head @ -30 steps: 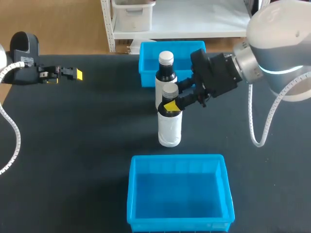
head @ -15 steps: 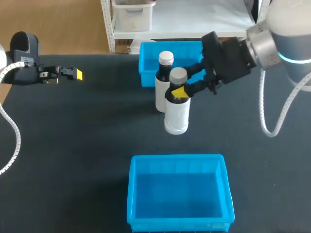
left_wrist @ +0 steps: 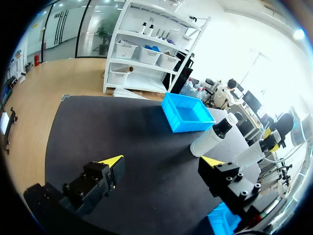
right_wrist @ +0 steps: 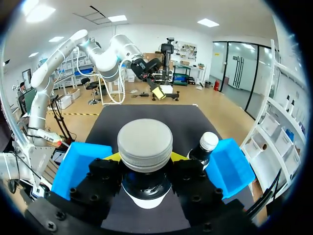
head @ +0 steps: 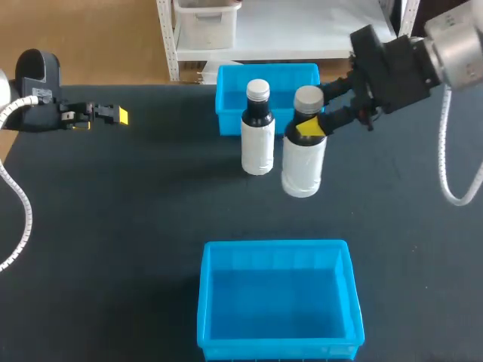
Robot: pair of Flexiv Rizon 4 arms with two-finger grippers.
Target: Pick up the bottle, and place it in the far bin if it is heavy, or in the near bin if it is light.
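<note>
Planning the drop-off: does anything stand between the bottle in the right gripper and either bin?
Nothing visible lies between the held bottle and the near bin. Toward the far bin, the second bottle stands before its front wall, close beside the held one, not squarely in the path.

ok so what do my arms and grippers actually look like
The right arm is rounded silver-grey, left arm black at its wrist; a white coiled cable loops off each. Both the left gripper and right gripper are blocky black with bright yellow wedge-shaped fingertips.
</note>
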